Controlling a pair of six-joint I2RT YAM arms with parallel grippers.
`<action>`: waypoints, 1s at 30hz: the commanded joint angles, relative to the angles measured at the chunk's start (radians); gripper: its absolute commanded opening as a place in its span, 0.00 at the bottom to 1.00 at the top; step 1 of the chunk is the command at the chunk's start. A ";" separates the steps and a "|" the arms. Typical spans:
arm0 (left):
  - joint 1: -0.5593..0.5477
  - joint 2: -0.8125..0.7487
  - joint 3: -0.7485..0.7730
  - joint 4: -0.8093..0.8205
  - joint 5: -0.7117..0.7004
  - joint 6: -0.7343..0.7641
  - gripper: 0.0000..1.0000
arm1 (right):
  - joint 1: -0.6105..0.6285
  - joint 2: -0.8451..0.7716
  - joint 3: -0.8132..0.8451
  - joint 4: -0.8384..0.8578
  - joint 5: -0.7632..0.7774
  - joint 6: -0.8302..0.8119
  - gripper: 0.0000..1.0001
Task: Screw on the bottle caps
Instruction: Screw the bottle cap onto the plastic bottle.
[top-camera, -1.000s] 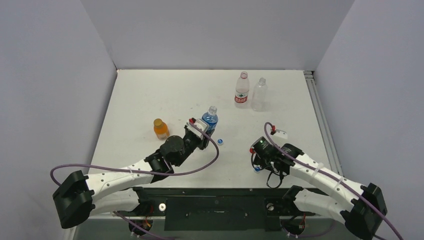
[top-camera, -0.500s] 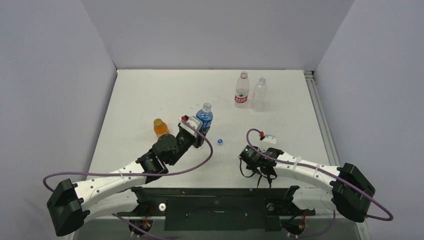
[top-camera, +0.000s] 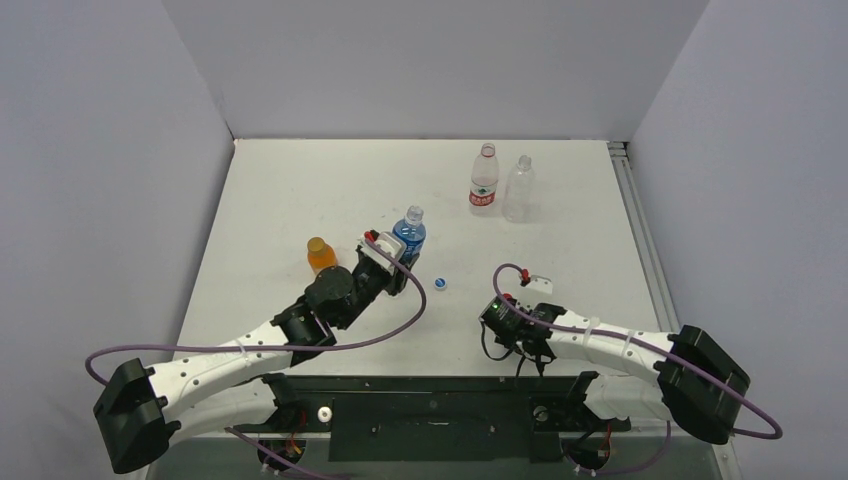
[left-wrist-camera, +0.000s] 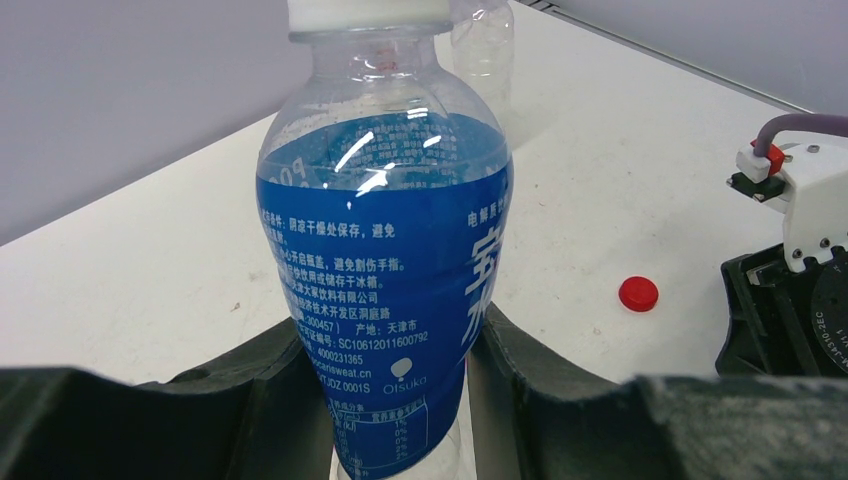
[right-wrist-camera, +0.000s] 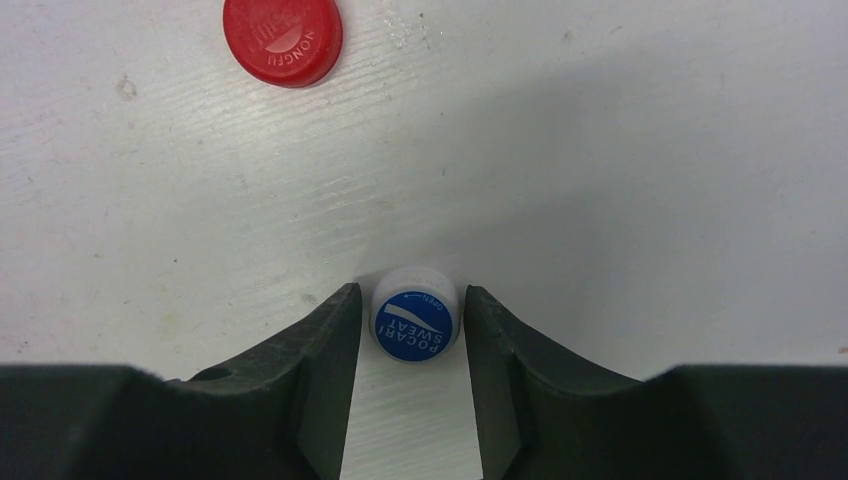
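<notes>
My left gripper (left-wrist-camera: 395, 330) is shut on the lower body of a blue-labelled bottle (left-wrist-camera: 385, 250), which is held upright above mid-table (top-camera: 409, 235). Its top is cut off by the frame edge. My right gripper (right-wrist-camera: 412, 295) slants down at the table, open. Its jaws straddle a blue-and-white bottle cap (right-wrist-camera: 414, 326) that lies on the table, with a thin gap on each side. A red cap (right-wrist-camera: 282, 38) lies just beyond it on the table. Another blue-and-white cap (top-camera: 441, 283) lies between the two arms.
An orange bottle (top-camera: 320, 256) stands just left of my left wrist. A red-labelled bottle (top-camera: 484, 180) and a clear bottle (top-camera: 517, 190) stand at the back right. The right wrist (left-wrist-camera: 800, 250) sits close to the right of the held bottle.
The right arm has come down and settled over the blue-and-white cap, its jaws narrowing around it. The left arm carried the blue bottle slightly left, then held still.
</notes>
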 joint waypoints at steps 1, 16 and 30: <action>0.007 -0.001 0.058 0.015 0.020 0.007 0.00 | 0.010 -0.018 -0.021 0.035 0.009 0.013 0.38; 0.022 0.029 0.039 0.011 0.400 0.057 0.00 | -0.090 -0.297 0.322 -0.175 -0.149 -0.312 0.00; 0.041 0.003 0.128 -0.281 0.722 0.120 0.00 | -0.161 -0.362 0.653 -0.161 -0.689 -0.523 0.00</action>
